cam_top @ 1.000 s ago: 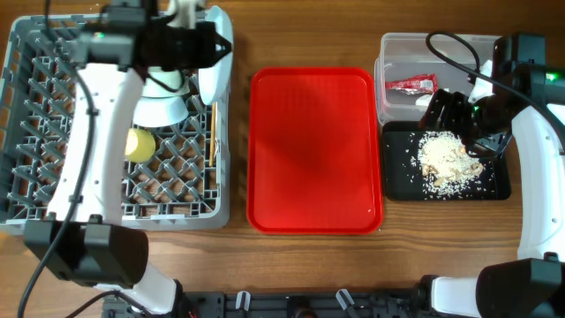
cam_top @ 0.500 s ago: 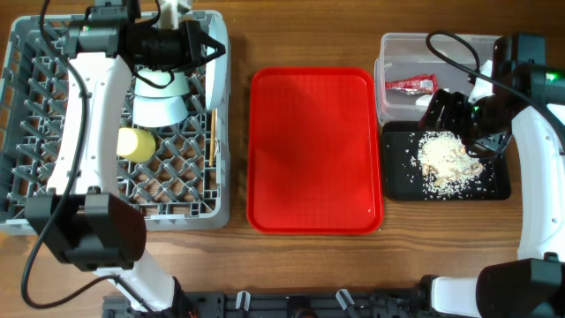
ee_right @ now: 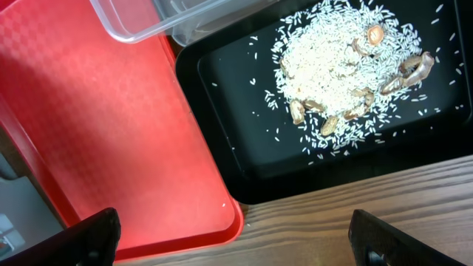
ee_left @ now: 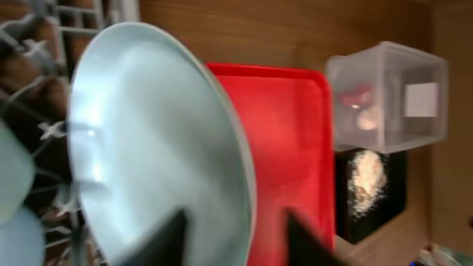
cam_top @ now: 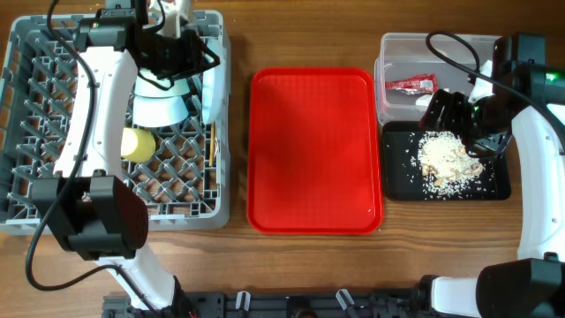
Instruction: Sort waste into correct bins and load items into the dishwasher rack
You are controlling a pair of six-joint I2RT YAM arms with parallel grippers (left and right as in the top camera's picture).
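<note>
Letting go of the pale-blue plate (ee_left: pixel 148 140), set on edge in the rack, the left gripper (ee_left: pixel 235 222) sits over the far right corner of the dishwasher rack (cam_top: pixel 35 115). In the wrist view its fingers (ee_left: pixel 168 240) straddle the rim, one on each face and easing apart. It reads as releasing the plate, though blur hides the exact contact. From overhead the plate shows only as a thin upright sliver along the rack's right side. Just beside it on the pegs is a mint-green bowl (cam_top: pixel 159 106), with the yellow cup (cam_top: pixel 137 144) nearer the front. A thin wooden chopstick (cam_top: pixel 214 141) appears to lie along the rack's right wall. The red serving tray (cam_top: pixel 313 150) is in the middle of the table. The right gripper (ee_right: pixel 235 222) hangs above the far edge of the black tray (ee_right: pixel 222 118), close to the clear tub (cam_top: pixel 397 49) — jaws spread wide, nothing between them. Rice (ee_right: pixel 332 66) is heaped in the black tray with a few brown bits and loose grains scattered around it. The red wrapper (cam_top: pixel 410 85) lies inside the tub, with a small white scrap (cam_top: pixel 413 100) just beside it.
</note>
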